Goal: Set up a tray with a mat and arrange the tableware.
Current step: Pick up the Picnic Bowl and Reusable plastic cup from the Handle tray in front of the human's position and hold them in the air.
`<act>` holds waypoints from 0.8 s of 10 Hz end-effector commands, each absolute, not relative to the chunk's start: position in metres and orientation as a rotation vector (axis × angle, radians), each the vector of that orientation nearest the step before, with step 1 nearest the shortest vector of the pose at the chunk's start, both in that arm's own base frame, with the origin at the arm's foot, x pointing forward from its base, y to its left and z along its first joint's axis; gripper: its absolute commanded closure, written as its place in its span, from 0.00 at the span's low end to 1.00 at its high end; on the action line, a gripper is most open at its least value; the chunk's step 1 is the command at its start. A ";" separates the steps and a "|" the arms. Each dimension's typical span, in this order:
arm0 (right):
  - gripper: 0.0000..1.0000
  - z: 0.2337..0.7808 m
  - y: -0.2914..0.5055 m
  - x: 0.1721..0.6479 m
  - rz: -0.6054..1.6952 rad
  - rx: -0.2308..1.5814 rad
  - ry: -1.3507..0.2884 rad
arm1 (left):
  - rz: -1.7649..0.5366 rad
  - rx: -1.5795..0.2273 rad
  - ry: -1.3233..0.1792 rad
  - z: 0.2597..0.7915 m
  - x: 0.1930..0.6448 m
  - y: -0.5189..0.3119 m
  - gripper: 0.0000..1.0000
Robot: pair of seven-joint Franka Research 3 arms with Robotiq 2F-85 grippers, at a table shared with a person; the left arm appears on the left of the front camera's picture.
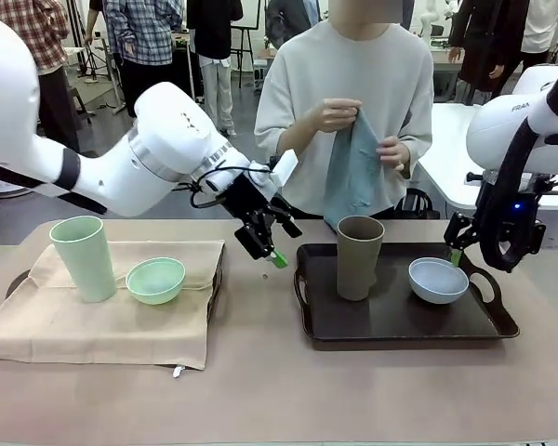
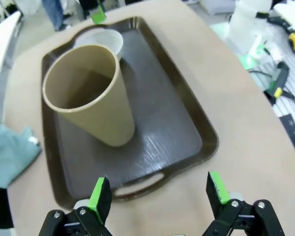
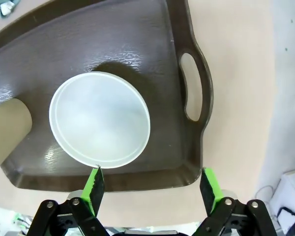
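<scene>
A dark brown tray (image 1: 400, 316) on the table's right half carries a tall brown cup (image 1: 360, 257) and a white bowl (image 1: 438, 280). My left gripper (image 1: 268, 253) hangs open just left of this tray, its fingers empty; its own view looks past the near handle at the brown cup (image 2: 88, 93) and white bowl (image 2: 105, 42). My right gripper (image 1: 458, 249) is open at the tray's far right edge, just right of the white bowl (image 3: 99, 119). At the left, a beige mat (image 1: 102, 325) holds a pale green cup (image 1: 84, 257) and a pale green bowl (image 1: 155, 280).
Across the table a person holds up a blue-green cloth (image 1: 353, 172) with both hands. A second dark tray (image 1: 219, 269) lies under the beige mat. Bare tabletop runs along the front edge and between the two trays.
</scene>
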State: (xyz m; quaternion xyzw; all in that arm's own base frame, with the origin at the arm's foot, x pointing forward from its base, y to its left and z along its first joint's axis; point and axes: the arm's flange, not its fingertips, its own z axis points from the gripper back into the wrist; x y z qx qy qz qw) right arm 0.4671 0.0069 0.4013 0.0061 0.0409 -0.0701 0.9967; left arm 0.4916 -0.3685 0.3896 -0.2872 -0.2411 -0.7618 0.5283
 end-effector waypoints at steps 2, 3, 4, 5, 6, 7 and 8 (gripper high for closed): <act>0.00 0.396 0.009 0.475 -0.134 -0.009 0.111 | -1.669 -0.744 -0.667 0.373 0.511 -0.395 0.00; 0.00 0.392 0.011 0.478 -0.131 -0.004 0.118 | -1.631 -0.729 -0.675 0.365 0.511 -0.402 0.00; 0.00 0.391 0.013 0.480 -0.127 0.000 0.121 | -1.607 -0.728 -0.674 0.361 0.511 -0.405 0.00; 0.00 0.389 0.013 0.481 -0.130 -0.003 0.116 | -1.581 -0.721 -0.665 0.361 0.510 -0.404 0.00; 0.00 0.391 0.016 0.481 -0.195 -0.020 0.080 | -1.656 -0.735 -0.647 0.361 0.514 -0.400 0.00; 0.00 0.388 0.011 0.473 -0.126 0.006 0.112 | -1.656 -0.735 -0.647 0.361 0.514 -0.400 0.00; 0.00 0.388 0.011 0.473 -0.126 0.006 0.112 | -1.656 -0.735 -0.647 0.361 0.514 -0.400 0.00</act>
